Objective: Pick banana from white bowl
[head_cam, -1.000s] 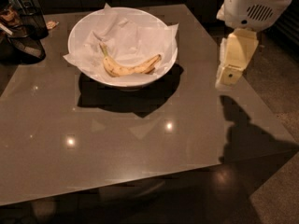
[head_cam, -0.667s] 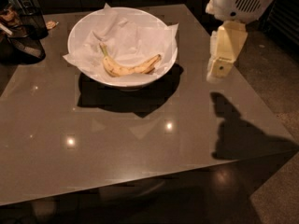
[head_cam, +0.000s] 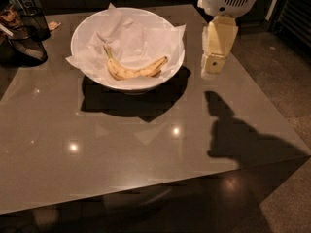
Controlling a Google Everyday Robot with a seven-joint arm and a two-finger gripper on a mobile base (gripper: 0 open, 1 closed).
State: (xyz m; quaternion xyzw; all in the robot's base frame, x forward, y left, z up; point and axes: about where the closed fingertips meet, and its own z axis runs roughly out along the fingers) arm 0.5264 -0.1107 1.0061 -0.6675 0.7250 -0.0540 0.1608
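- Camera view: found the banana lying on crumpled white paper inside the white bowl, toward its near side.
- Noted its long axis running roughly left to right, with the stem end turned up toward the far left, the darker end at the right, and the belly of the curve sagging toward the camera.
- Placed the gripper just beside the bowl's right rim, above the grey table, apart from the banana and carrying nothing (open or closed: could not tell).
- Judged a straight descent from there likely to meet the table or clip the rim, shoving or tipping the bowl.
- Judged a grasp along the axis likely to slip. Reckoned one across the middle safer, though liable to pinch the paper and drag it out too.
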